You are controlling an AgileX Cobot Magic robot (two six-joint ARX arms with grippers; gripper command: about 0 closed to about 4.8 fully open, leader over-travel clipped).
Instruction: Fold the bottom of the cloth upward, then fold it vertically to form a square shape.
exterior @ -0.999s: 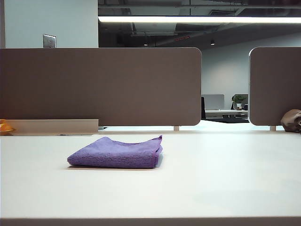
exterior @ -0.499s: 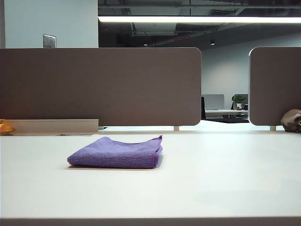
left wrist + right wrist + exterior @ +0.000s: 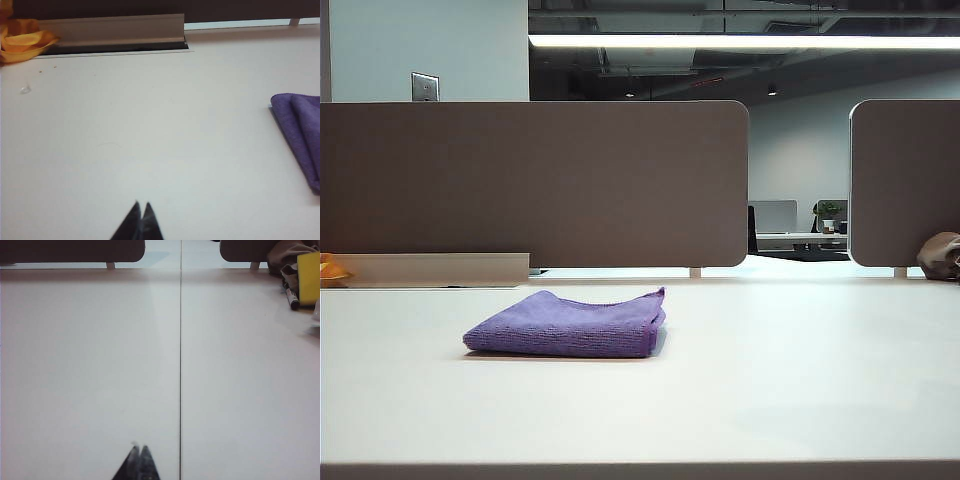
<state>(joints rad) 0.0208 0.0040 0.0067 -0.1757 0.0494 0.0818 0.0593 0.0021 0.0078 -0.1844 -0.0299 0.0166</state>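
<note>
The purple cloth (image 3: 565,326) lies folded into a thick, squarish stack on the white table (image 3: 770,380), left of the middle in the exterior view. One folded end of the cloth (image 3: 300,135) shows in the left wrist view. My left gripper (image 3: 142,205) is shut, its black tips together over bare table, well apart from the cloth and holding nothing. My right gripper (image 3: 138,447) is shut too, empty, over bare table beside the table seam (image 3: 180,365). Neither arm appears in the exterior view.
Brown partition panels (image 3: 535,185) stand along the table's far edge. A grey rail (image 3: 112,30) and an orange object (image 3: 20,42) sit at the far left. A brown-grey lump (image 3: 940,255), a yellow item (image 3: 309,277) and a marker (image 3: 291,297) lie at the far right.
</note>
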